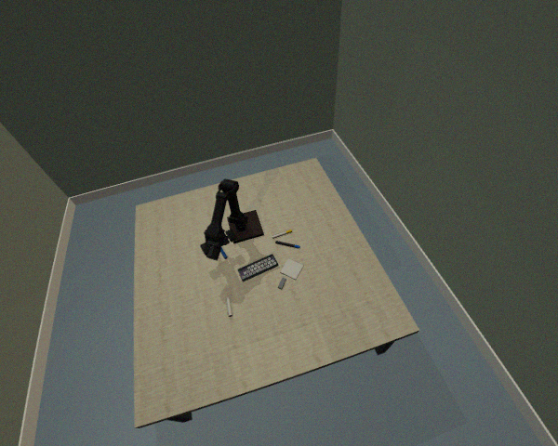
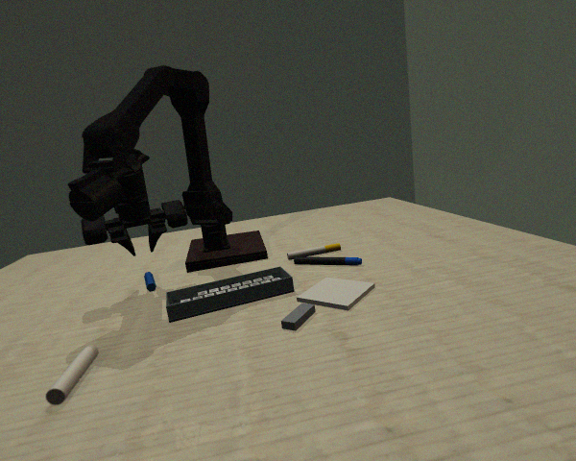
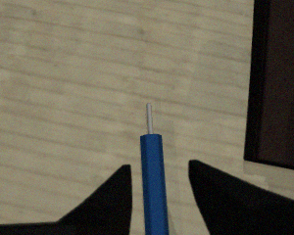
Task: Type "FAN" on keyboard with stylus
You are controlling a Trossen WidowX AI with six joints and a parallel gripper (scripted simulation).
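Observation:
The blue stylus [image 1: 223, 253] [image 2: 150, 280] [image 3: 153, 181] with a thin white tip lies flat on the desk, left of the dark keyboard [image 1: 258, 267] [image 2: 228, 292]. My gripper [image 1: 211, 252] [image 2: 142, 249] [image 3: 160, 169] is open and hangs a little above the stylus, pointing down. In the wrist view the stylus runs between my two fingers with a gap on each side. Nothing is held. The keyboard is out of the wrist view.
The arm's dark base plate [image 2: 227, 250] [image 3: 276, 83] stands right of the stylus. A white cylinder [image 1: 229, 307] [image 2: 71, 375] lies nearer the front. A grey block [image 2: 298, 316], a white pad [image 2: 335, 291] and two pens [image 2: 313, 251] [image 2: 327, 260] lie right of the keyboard.

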